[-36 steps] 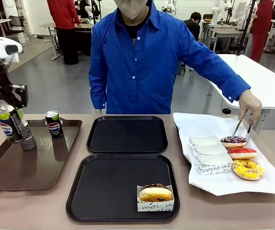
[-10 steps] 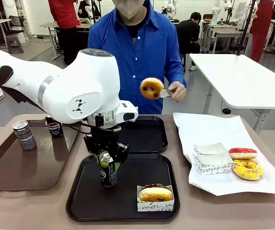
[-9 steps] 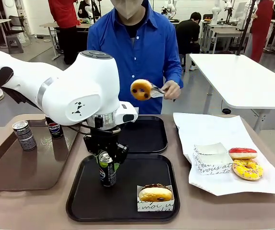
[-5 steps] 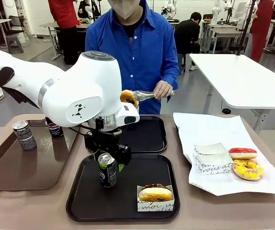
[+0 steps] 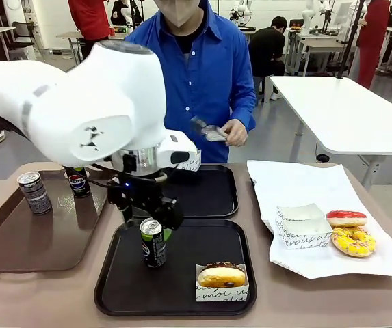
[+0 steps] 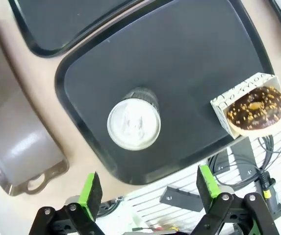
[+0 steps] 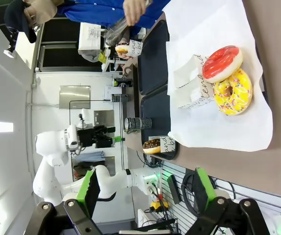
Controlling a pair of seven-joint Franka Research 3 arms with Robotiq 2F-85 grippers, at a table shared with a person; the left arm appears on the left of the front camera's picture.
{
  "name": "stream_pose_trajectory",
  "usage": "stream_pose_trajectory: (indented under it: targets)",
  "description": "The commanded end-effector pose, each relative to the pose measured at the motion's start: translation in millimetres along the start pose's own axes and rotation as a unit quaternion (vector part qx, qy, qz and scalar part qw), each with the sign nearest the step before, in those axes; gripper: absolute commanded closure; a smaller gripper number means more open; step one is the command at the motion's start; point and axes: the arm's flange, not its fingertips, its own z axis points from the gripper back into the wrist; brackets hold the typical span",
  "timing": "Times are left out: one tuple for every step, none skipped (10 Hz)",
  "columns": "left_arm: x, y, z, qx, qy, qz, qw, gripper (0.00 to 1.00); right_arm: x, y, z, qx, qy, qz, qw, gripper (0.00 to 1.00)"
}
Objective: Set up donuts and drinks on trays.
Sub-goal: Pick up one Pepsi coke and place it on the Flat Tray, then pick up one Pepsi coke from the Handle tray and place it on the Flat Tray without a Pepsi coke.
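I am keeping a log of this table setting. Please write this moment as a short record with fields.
left gripper: open, above the can, not gripping it
right gripper: open, holding nothing
can: upright on the near black tray
chocolate donut: in a sleeve, same tray, near right corner
far black tray: sleeved donut at its far edge
brown tray: grey can and Pepsi can, upright
white paper: red donut, yellow donut
person's hand: holds tongs
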Motion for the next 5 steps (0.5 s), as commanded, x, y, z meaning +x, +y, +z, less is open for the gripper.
stream_pose_trajectory:
  targets:
    - [-22.9,14.7,14.9,-0.006,-0.006,-0.004,1.0,0.0,3.0,0.8,-1.7,0.011,-0.004,0.004,1.0,0.0]
    - [-31.4,22.1,15.2,-0.016,-0.002,0.011,1.0,0.0,3.0,0.8,-1.7,0.011,-0.004,0.004,1.0,0.0]
    - [-30.5,28.3,14.7,-0.01,0.011,0.02,1.0,0.0,3.0,0.8,-1.7,0.011,-0.004,0.004,1.0,0.0]
    - [-17.4,11.1,20.4,0.001,-0.006,0.008,1.0,0.0,3.0,0.8,-1.7,0.011,-0.004,0.004,1.0,0.0]
    - [-17.4,11.1,20.4,0.001,-0.006,0.008,1.0,0.0,3.0,0.8,-1.7,0.011,-0.004,0.004,1.0,0.0]
